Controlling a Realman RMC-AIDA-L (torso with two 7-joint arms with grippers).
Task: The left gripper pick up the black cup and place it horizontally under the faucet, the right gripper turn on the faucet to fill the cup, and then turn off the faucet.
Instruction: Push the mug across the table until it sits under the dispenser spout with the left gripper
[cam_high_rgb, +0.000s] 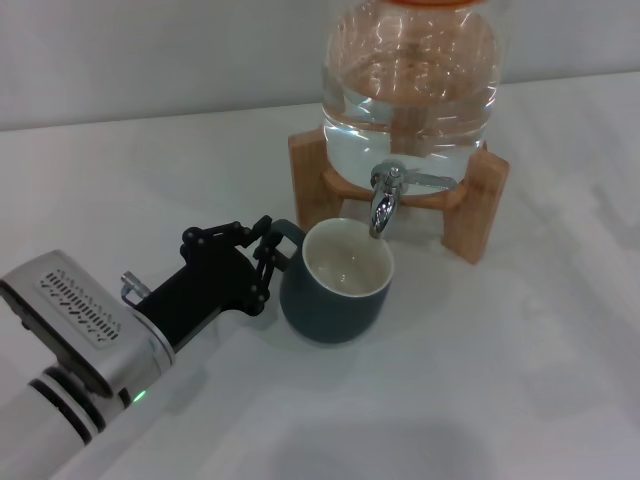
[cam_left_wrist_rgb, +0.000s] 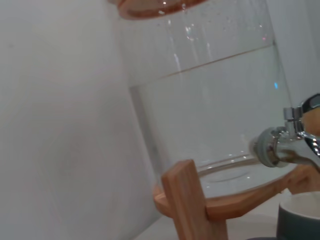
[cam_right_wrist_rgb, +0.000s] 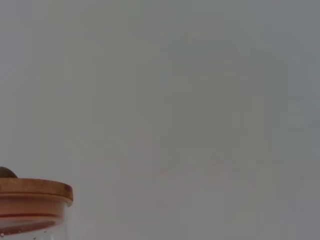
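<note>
Centrally, the left gripper, a black two-fingered claw on a silver-white arm with a vented grey panel and a green light, reaches in low over the white table; its fingers are pinched on the small loop handle of the black cup, a squat slate-grey ceramic mug with a cream-white interior. The cup stands upright on the table, its mouth directly beneath the downward spout of the faucet, a small shiny chrome spigot with a lever handle. The faucet projects from a clear glass jar of water resting on a wooden stand. No stream of water is visible, and the cup's interior appears empty or nearly so. The right gripper is not in view; its wrist camera shows only the jar's wooden lid against a plain wall. Glazed ceramic is judged rigid, smooth, brittle and moderately heavy, gaining weight when filled; the handle offers the surest purchase.
</note>
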